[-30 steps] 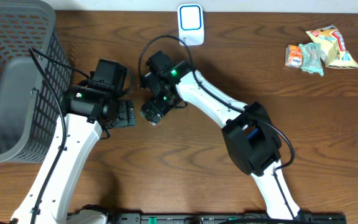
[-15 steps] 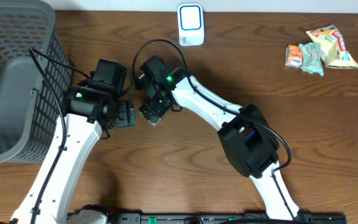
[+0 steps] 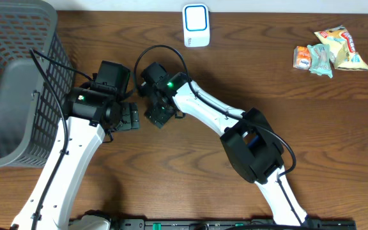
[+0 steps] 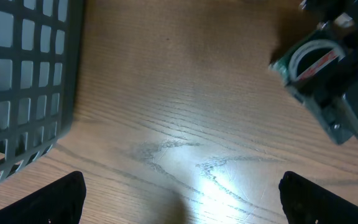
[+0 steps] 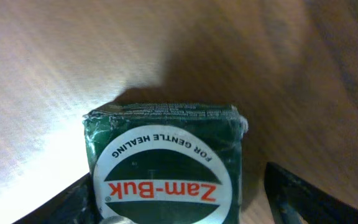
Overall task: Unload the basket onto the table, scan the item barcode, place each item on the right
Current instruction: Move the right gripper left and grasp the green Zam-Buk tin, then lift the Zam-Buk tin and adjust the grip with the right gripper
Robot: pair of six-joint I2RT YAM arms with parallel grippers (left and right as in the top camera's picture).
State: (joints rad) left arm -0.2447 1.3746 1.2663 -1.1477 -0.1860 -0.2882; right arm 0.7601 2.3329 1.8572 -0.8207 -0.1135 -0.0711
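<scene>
The green Zam-Buk box (image 5: pixel 166 165), lying at lower centre of the right wrist view between the unclamped jaws of the right gripper (image 3: pixel 160 116), should be centred and squeezed squarely on its sides before being lifted toward the scanner (image 3: pixel 196 25) at top centre of the overhead view; the left gripper (image 4: pixel 182 196) is seen released and empty.

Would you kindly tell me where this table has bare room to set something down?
Bare tabletop lies between the scanner and the snack packets, and in the near right corner. It is also bare from the basket to the green box.
</scene>
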